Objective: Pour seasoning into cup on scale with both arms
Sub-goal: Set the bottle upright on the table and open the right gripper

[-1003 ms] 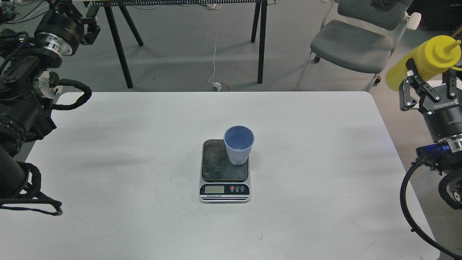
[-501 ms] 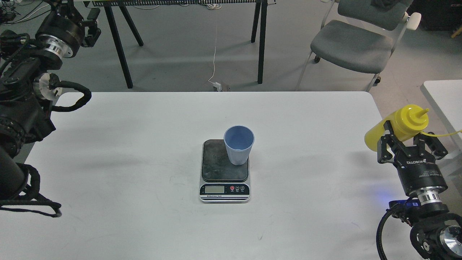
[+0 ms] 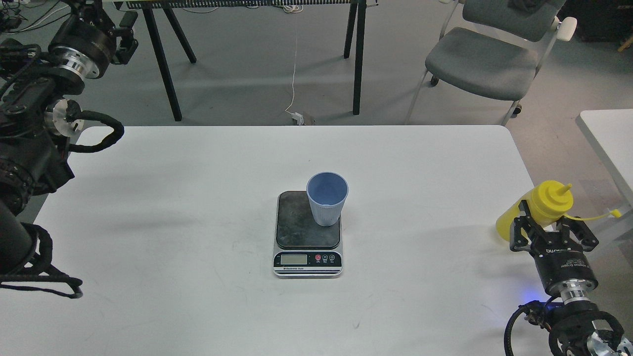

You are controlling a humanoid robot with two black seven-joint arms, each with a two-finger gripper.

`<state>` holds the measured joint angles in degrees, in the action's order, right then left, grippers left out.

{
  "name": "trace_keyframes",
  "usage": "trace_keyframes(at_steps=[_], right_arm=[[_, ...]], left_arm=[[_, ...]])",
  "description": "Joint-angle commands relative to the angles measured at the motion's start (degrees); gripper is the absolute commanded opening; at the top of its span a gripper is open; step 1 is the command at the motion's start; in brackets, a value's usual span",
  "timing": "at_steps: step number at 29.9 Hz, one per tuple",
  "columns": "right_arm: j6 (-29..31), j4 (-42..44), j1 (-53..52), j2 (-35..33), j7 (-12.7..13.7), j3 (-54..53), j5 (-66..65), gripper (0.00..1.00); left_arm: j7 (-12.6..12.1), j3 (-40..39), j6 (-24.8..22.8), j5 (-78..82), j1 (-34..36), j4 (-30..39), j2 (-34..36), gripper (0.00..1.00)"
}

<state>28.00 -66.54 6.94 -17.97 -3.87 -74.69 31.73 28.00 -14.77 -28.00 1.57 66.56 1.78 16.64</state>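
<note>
Right gripper point(image 3: 543, 228) is low at the table's point(image 3: 198, 198) right edge, fingers clamping the tilted yellow bottle point(image 3: 539, 210), its long axis slanting, nozzle pointing up-right beyond the fingers.

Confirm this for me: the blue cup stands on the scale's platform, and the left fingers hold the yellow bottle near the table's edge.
Wrong arm. The head view shows the right gripper holding the yellow bottle near the table's right edge. The blue cup does stand on the scale's platform.
</note>
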Motion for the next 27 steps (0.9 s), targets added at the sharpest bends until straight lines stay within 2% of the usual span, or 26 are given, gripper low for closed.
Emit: trace_keyframes(at_steps=[1,27], right_arm=[[0.0,0.0,-0.34,0.48,-0.09,0.07,-0.09,0.48],[0.0,0.7,-0.43,2.85,0.17,1.12,-0.61,0.51]], left_arm=[[0.0,0.0,0.0,0.01,-0.03,-0.02,-0.11,0.94],[0.0,0.88,0.0,2.47,0.41,-0.02,1.2,0.94]])
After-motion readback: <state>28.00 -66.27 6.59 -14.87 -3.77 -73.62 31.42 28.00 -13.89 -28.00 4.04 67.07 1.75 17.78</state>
